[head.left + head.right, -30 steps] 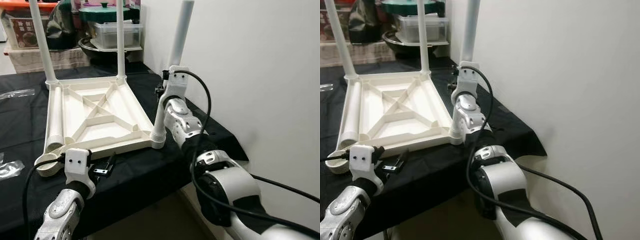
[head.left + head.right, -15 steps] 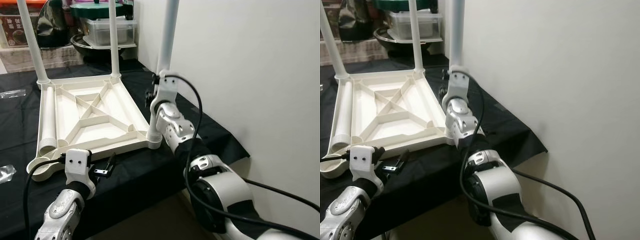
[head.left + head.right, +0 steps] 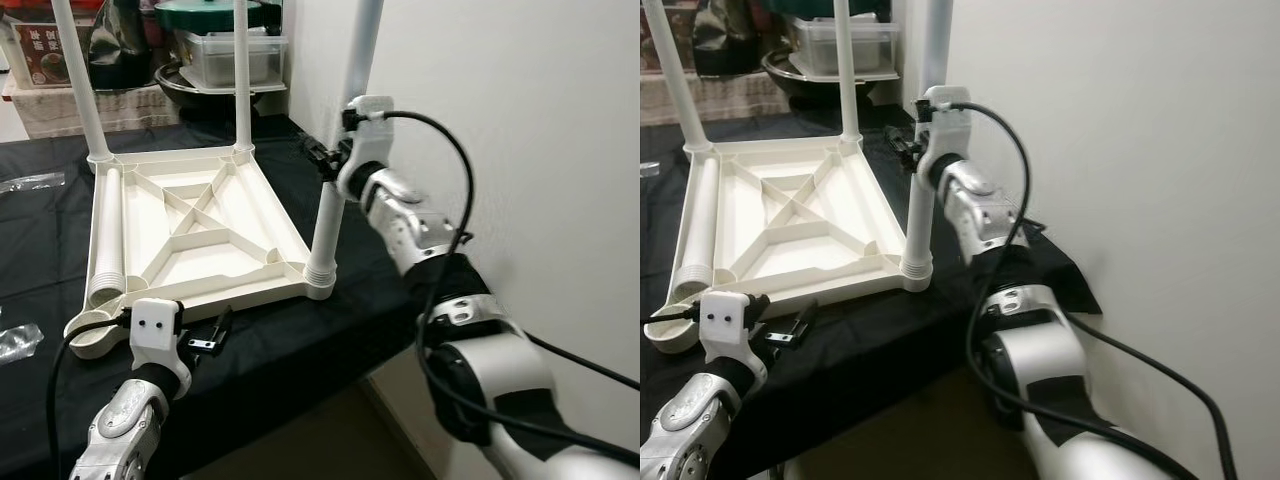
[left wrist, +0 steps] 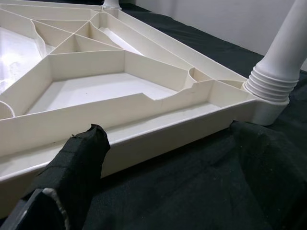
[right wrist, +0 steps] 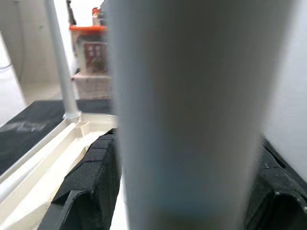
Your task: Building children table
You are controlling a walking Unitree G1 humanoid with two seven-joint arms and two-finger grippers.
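Observation:
An upturned white plastic tabletop (image 3: 232,297) lies on a black-clothed table (image 3: 300,345). Two white legs stand in its far corners (image 3: 242,90). A third leg (image 3: 338,190) stands in the near right corner socket, and my right gripper (image 3: 333,162) is open around it about halfway up; the right wrist view has the leg (image 5: 187,115) between the black fingers (image 5: 91,191). A loose leg (image 3: 105,235) lies along the tabletop's left side, beside the bare near-left socket (image 3: 92,335). My left gripper (image 3: 212,332) rests open at the tabletop's front edge, holding nothing.
A white wall (image 3: 520,150) runs close along the table's right edge. Boxes, a lidded clear tub (image 3: 225,55) and pots crowd the back. Clear plastic bags (image 3: 18,340) lie on the cloth at the left. The table's front edge drops off just behind my left wrist.
My right forearm has swung out to the right of the near right leg, with the gripper still around it. The camera shifted slightly. The left gripper stays put.

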